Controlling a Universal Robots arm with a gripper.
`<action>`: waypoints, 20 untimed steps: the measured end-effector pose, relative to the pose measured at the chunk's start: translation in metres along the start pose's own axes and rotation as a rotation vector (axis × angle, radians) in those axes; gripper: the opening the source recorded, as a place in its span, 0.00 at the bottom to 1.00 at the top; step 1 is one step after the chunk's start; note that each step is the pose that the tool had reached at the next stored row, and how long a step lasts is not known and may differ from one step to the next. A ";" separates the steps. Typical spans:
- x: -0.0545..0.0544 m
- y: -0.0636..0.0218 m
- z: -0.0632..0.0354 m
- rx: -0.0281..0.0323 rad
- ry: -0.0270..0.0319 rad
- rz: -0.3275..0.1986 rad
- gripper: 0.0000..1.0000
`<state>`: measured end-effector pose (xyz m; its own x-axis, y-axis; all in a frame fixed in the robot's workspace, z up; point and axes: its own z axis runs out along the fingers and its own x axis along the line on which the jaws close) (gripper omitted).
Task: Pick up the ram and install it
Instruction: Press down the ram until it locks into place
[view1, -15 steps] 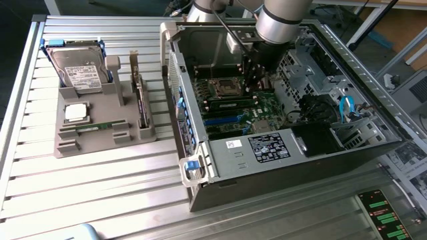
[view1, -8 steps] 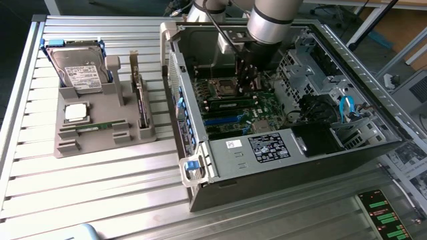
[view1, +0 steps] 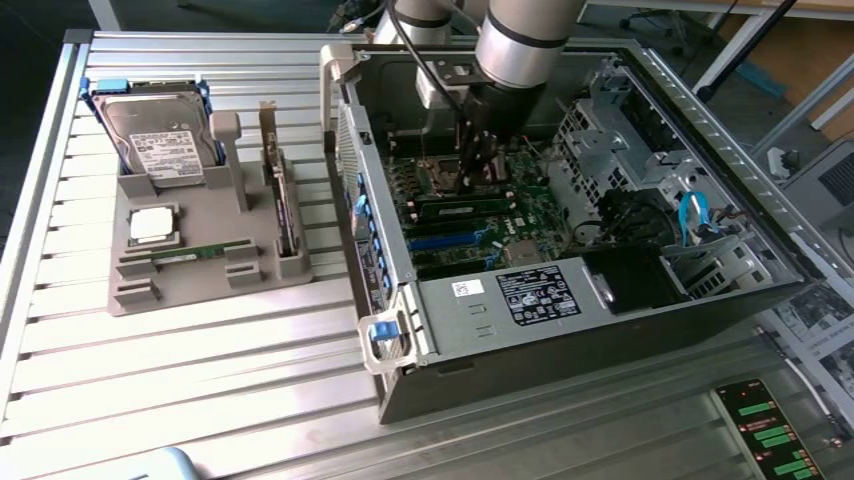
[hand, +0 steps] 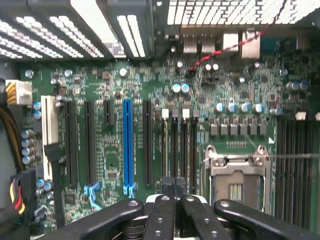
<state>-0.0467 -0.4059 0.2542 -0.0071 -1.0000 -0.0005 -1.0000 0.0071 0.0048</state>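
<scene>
Closest to the wrist camera, the gripper (hand: 174, 186) is pressing its fingertips (hand: 167, 187) together, and we are seeing nothing between them, so we are judging it clenched and empty. It is hanging over the motherboard (hand: 115, 90), just above the four narrow memory slots (hand: 179, 145) beside the open socket (hand: 235, 175).

In the exterior view the arm (view1: 521, 45) is reaching straight down into the open case (view1: 627, 300). We think this is because the slots are facing up and a stick must go in from above. One ram, the seated ram (view1: 461, 207), is lying in the slot area at 6 o'clock from the gripper (view1: 478, 175), close under it. We are not able to tell if it is fully clicked in.

Another one, the tray ram (view1: 187, 252), is resting in its groove on the grey tray (view1: 200, 290), at 9 o'clock from the case and well apart from the gripper. The groove is keeping it on edge, probably for an easy grasp. The processor (view1: 151, 225) is sitting between 10 and 11 o'clock from it.
</scene>
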 end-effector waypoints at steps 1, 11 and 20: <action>0.000 0.0020 0.0000 0.0000 0.0000 0.000 0.10; 0.000 0.0132 0.0000 0.0000 0.0006 0.000 0.10; 0.002 0.0133 0.0001 0.0000 0.0005 0.000 0.10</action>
<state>-0.0600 -0.4082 0.2542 -0.0073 -1.0000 0.0000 -1.0000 0.0073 0.0048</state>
